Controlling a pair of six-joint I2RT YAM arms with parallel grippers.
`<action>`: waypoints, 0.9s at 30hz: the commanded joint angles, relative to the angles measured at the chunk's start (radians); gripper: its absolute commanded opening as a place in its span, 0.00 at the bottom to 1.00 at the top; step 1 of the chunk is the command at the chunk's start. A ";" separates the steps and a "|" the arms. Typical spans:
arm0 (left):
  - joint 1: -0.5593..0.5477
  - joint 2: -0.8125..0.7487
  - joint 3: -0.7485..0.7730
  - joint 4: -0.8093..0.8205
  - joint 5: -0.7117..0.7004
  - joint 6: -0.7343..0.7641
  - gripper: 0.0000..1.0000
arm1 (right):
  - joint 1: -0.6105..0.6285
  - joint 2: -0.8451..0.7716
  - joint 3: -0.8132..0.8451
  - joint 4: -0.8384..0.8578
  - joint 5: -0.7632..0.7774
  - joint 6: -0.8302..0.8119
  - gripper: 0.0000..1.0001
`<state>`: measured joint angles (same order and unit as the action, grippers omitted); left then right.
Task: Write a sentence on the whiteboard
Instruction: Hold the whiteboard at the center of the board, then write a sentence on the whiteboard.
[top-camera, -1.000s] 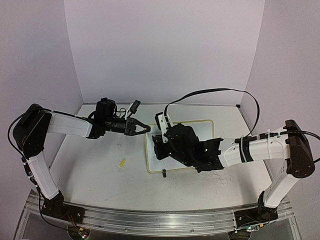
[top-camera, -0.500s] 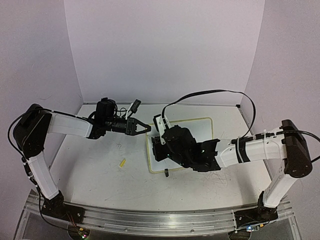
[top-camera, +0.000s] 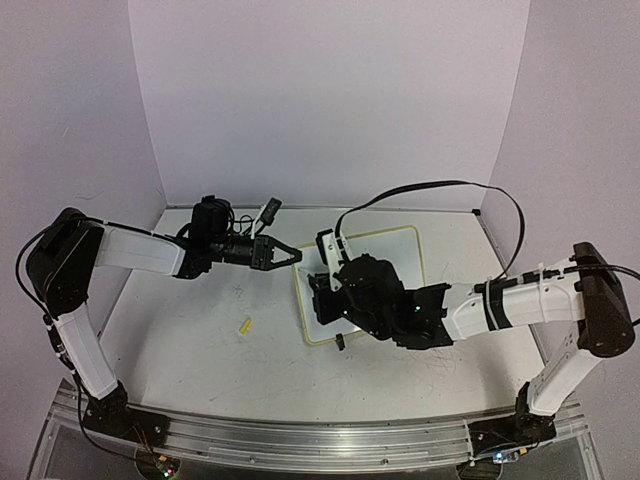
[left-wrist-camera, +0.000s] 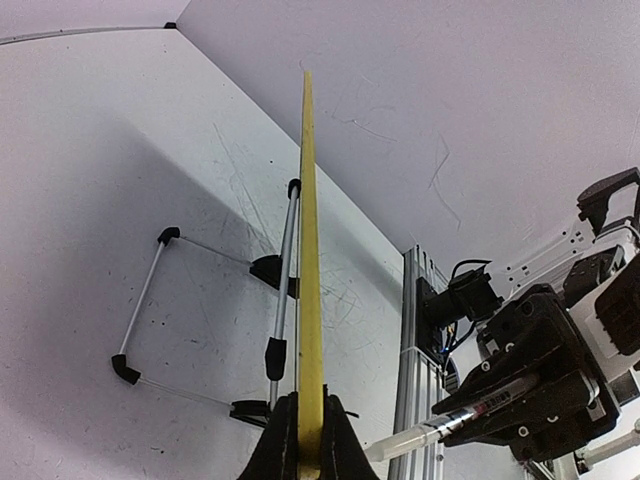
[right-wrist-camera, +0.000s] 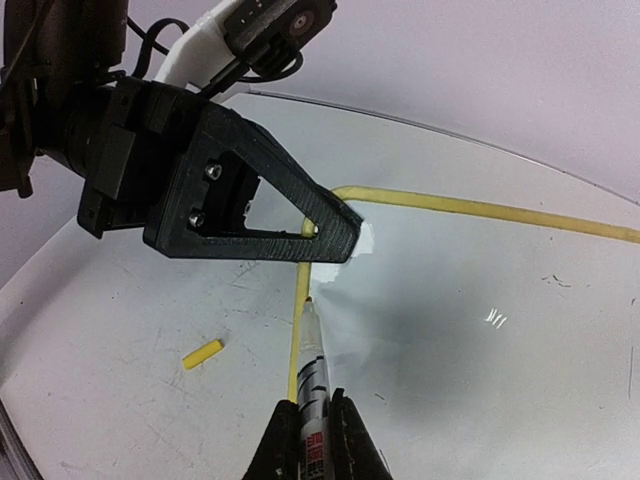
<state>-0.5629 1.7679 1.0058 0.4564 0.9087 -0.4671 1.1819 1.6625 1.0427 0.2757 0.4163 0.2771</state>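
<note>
table (top-camera: 190, 350): scratched white surface; it carries the board at mid-frame in the top view.
whiteboard (top-camera: 395, 255): sits centre-right in the top view with its upper-left corner pinched. In the left wrist view it shows edge-on as a thin yellow rim. Its face looks blank, so the writing seems about to begin.
left pincer (top-camera: 292, 255): clenched on the rim at that corner. It should hold firm so the board cannot slide under pen pressure.
right pincer (right-wrist-camera: 312, 405): clenched around the pen, low centre in the right wrist view.
pen (right-wrist-camera: 313, 365): the tip is at the board's left rim, just below the left pincer's fingers; I cannot tell whether it touches. It is best to start slightly inward of the rim, press lightly, and run rightward, leaving room for a second line.
yellow cap (top-camera: 245, 325): lies on the table left of the board, apart from it.
sentence: no strokes are visible yet.
</note>
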 joint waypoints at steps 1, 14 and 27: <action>-0.001 -0.013 -0.013 0.007 0.020 -0.017 0.04 | 0.007 -0.056 -0.021 0.088 0.007 0.000 0.00; -0.008 -0.018 -0.018 0.006 0.024 -0.001 0.01 | 0.007 -0.003 0.040 0.041 0.061 0.012 0.00; -0.007 -0.018 -0.018 0.007 0.026 -0.003 0.00 | 0.006 0.017 0.046 0.013 0.058 0.020 0.00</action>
<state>-0.5713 1.7679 1.0054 0.4561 0.9054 -0.4416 1.1839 1.6558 1.0493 0.2893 0.4530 0.2856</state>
